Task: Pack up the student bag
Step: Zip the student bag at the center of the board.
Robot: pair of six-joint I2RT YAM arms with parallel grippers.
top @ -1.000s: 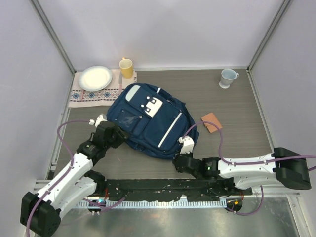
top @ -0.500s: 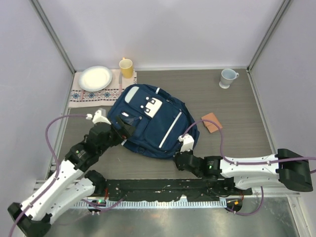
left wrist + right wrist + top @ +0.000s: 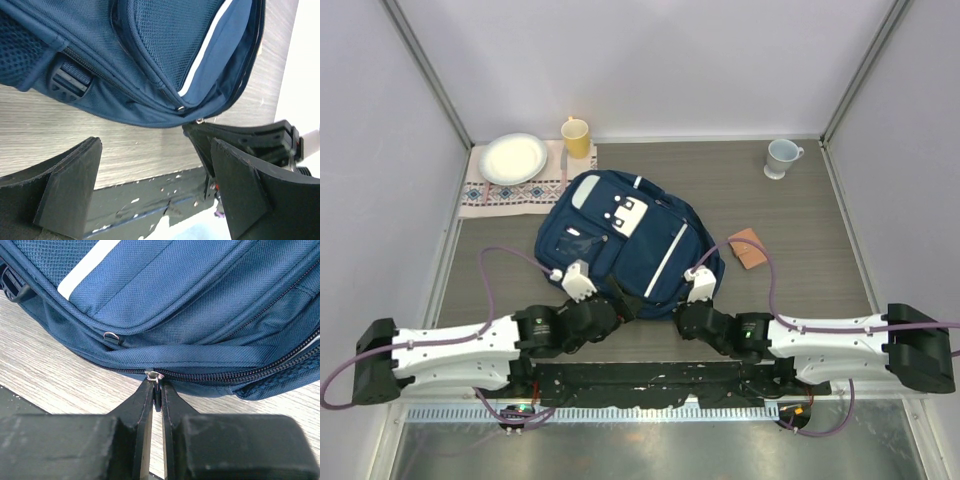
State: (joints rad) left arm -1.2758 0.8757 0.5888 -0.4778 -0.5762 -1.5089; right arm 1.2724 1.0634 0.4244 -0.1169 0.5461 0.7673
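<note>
The student bag [image 3: 620, 235] is a navy backpack with white stripes, lying flat mid-table. My right gripper [image 3: 674, 312] is at its near edge, shut on the metal pull of the main zipper [image 3: 156, 381]; the zipper line [image 3: 235, 375] looks open to the right of the pull. My left gripper [image 3: 626, 307] is raised at the same near edge, just left of the right one. It is open and empty, and its fingers [image 3: 70, 190] stand wide apart over the table edge, below the bag's bottom [image 3: 150, 65].
A brown wallet-like item [image 3: 748, 248] lies right of the bag. A pale mug [image 3: 780, 157] stands at the back right. A white plate [image 3: 513, 157] and a yellow cup [image 3: 576, 137] are on a patterned placemat [image 3: 505, 193] at the back left.
My left arm has swung from the bag's left side down to its near edge, beside the right gripper. The right gripper has stayed at the near edge of the bag.
</note>
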